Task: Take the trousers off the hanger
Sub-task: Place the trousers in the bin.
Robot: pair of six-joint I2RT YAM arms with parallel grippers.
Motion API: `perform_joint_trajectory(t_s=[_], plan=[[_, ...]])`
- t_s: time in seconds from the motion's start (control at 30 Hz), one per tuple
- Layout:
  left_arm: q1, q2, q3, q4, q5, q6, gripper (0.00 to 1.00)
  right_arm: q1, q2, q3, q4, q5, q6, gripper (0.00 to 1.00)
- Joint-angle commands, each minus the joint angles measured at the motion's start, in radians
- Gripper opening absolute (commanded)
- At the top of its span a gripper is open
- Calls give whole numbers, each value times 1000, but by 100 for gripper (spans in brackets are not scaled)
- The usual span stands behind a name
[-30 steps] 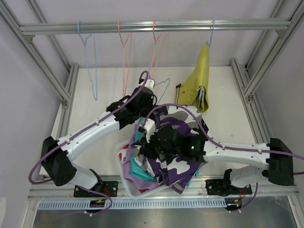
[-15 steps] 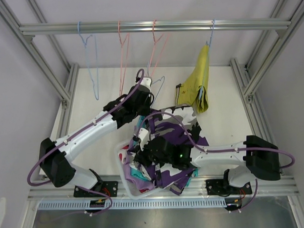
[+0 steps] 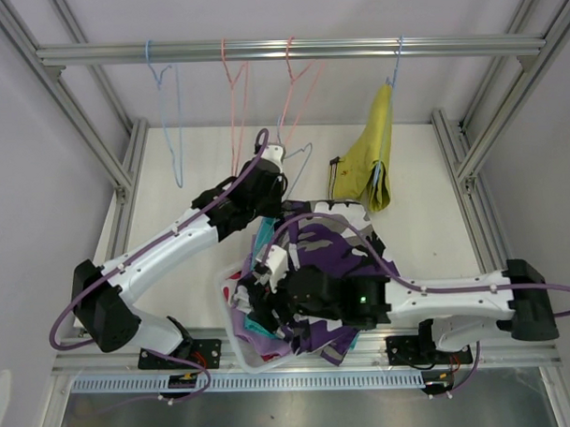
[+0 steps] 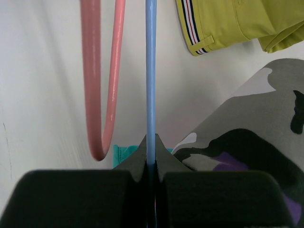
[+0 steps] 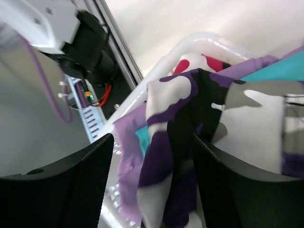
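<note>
The purple-black-white camouflage trousers lie heaped over a white basket, on top of lilac, teal and red-and-white trousers. My right gripper is open above the basket's left side; in the right wrist view the camouflage cloth hangs loose between its spread fingers. My left gripper is shut on the thin wire of a bare blue hanger, behind the basket. Mustard yellow trousers hang from the rail on another hanger.
A metal rail crosses the back, with a bare blue hanger and two bare pink hangers on it. One pink hanger hangs just left of the held wire. Frame posts stand on both sides.
My right gripper has opened and let go of the camouflage trousers over the basket; that arm has shifted. My left gripper rose slightly, still holding the blue hanger.
</note>
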Motion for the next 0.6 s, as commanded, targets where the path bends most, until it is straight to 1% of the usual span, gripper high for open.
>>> perform_joint_trajectory(t_s=[0.0,0.13,0.23,0.37,0.47,0.57], plan=[[5,-54,40,20,12,-14,0,21,-118,63,-120,93,3,70],[5,-61,42,21,15,-14,1,22,-213,74,-218,209,-11,71],[5,-65,42,23,18,-14,1,22,-271,64,-261,273,-16,70],[5,-65,40,23,20,-13,1,17,-319,26,-222,210,-49,77],[7,-61,39,23,20,-13,1,17,-319,17,-173,144,-68,78],[5,-61,42,21,20,-13,1,18,-274,12,-133,104,-74,78]])
